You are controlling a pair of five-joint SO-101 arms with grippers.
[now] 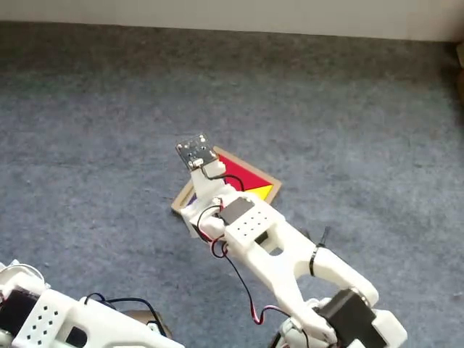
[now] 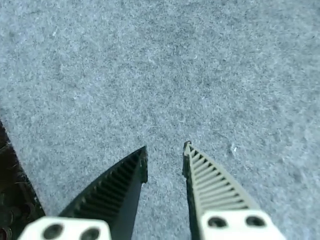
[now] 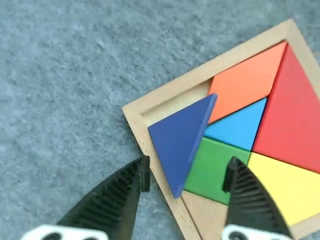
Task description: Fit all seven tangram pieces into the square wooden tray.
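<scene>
The square wooden tray (image 3: 165, 92) lies on grey carpet and holds orange (image 3: 245, 80), red (image 3: 295, 110), light blue (image 3: 237, 127), green (image 3: 212, 167) and yellow (image 3: 280, 187) pieces. A dark blue triangle (image 3: 180, 137) lies askew at one corner, partly over the rim and over the green piece. My right gripper (image 3: 189, 170) hovers open just above it, one finger (image 3: 125, 192) outside the tray and the other finger (image 3: 245, 192) over the green and yellow pieces. In the high view the right arm (image 1: 254, 228) covers most of the tray (image 1: 270, 181). My left gripper (image 2: 165, 150) is open over bare carpet.
A patch of bare wood (image 3: 205, 210) shows in the tray beside the green piece. The left arm (image 1: 43, 319) sits at the near left corner of the high view. Grey carpet (image 1: 109, 109) stretches all around the tray.
</scene>
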